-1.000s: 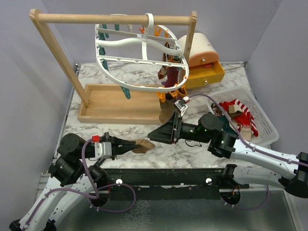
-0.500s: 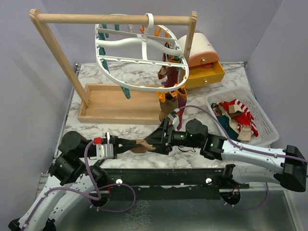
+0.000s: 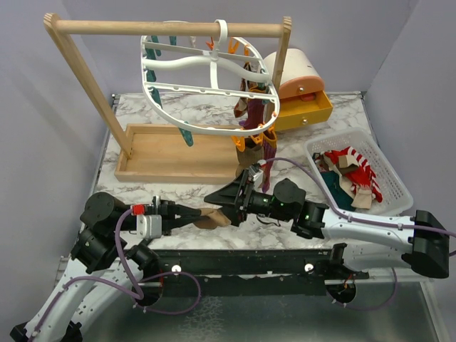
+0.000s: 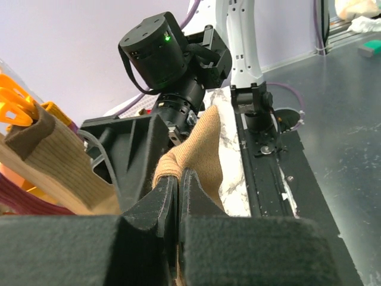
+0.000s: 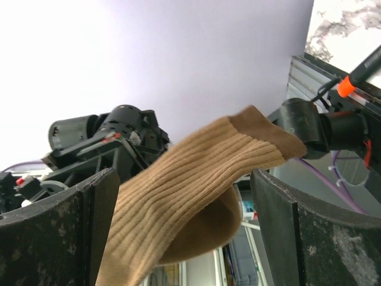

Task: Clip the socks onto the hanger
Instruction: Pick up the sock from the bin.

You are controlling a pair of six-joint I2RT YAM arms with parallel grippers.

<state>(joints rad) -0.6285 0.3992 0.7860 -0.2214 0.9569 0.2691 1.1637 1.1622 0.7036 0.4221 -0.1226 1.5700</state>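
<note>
- The left gripper [image 4: 178, 183] is clamped on one end of a tan-brown ribbed sock [image 4: 199, 146]. Its two black fingers [image 4: 152, 205] are pressed together with only the fabric between them.
- The sock is held clear of the marble tabletop [image 3: 128, 191], near the table's front edge, and runs from the left fingertips toward the right arm.
- The right gripper [image 5: 183, 179] has its jaws spread wide, one finger on either side of the sock.
- The sock's free length passes through that gap, and the jaws are not closed on it.
- In the right wrist view the fabric runs close to one finger [image 5: 65, 232], but whether it touches cannot be told.
- From above, the two grippers meet nose to nose, just in front of the tray [image 3: 164, 153] of the wooden rack [image 3: 142, 28].
- The hanger [image 3: 206, 131], a white oval ring with inner spokes, hangs by its hook from the rack's top bar. It is tilted above the tray.
- At the hanger's right side, a maroon sock [image 3: 254, 114] hangs among the orange clips [image 3: 249, 141]. A second tan-brown sock [image 3: 248, 159] reaches down below it toward the tray's right end.
- A white slatted basket [image 3: 390, 167] stands at the right of the table, well apart from the hanger.
- In the basket lie a red-and-white striped sock [image 3: 360, 165], a teal sock [image 3: 332, 187] and some tan pieces, all jumbled together.
- Behind the basket is a yellow drawer [image 3: 306, 112], pulled partly out of a rounded peach-coloured case.
</note>
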